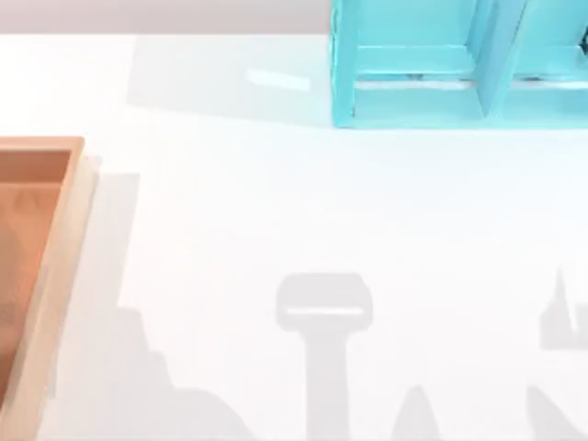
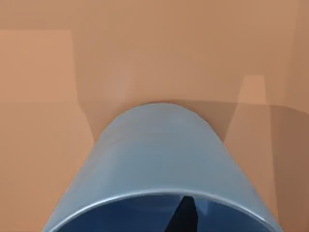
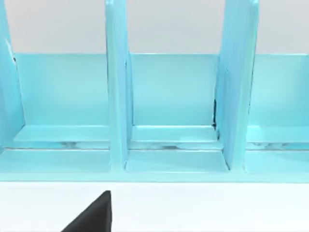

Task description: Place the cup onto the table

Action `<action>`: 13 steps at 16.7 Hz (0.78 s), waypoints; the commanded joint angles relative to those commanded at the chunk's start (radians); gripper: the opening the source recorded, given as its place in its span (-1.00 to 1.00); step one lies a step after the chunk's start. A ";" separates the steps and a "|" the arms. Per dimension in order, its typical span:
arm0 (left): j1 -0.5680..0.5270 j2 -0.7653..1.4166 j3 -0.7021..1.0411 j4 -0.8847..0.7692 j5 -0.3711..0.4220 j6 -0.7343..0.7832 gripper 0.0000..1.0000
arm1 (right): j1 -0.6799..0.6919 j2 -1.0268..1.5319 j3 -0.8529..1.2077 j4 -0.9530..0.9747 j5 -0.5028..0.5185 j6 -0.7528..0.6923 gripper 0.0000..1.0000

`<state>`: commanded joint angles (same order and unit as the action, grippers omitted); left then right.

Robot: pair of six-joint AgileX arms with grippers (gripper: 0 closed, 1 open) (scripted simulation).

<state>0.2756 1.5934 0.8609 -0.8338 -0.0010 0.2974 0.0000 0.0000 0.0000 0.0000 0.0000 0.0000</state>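
Note:
The blue cup (image 2: 159, 159) looms large and close in the left wrist view, its open mouth toward the camera and its base against the orange-brown tray floor (image 2: 145, 48). A black part of my left gripper (image 2: 183, 217) reaches into the cup's mouth. The glossy white table (image 1: 276, 202) spreads across the top view. A black part of my right gripper (image 3: 91, 215) hangs over the white table, facing the turquoise shelf.
The wooden tray (image 1: 57, 276) with a pale rim lies at the table's left edge. A turquoise shelf unit (image 1: 413, 83) with upright dividers (image 3: 116, 96) stands at the back right. Arm shadows fall along the table's front.

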 joint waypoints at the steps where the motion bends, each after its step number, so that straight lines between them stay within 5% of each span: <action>1: 0.000 0.000 0.000 0.000 0.000 0.000 -0.51 | 0.000 0.000 0.000 0.000 0.000 0.000 1.00; 4: 0.000 0.000 0.000 0.000 0.000 0.000 -0.96 | 0.000 0.000 0.000 0.000 0.000 0.000 1.00; 13: -0.001 -0.001 0.000 0.000 0.000 0.000 -1.00 | 0.000 0.000 0.000 0.000 0.000 0.000 1.00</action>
<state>0.2747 1.5920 0.8613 -0.8341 -0.0005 0.2976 0.0000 0.0000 0.0000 0.0000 0.0000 0.0000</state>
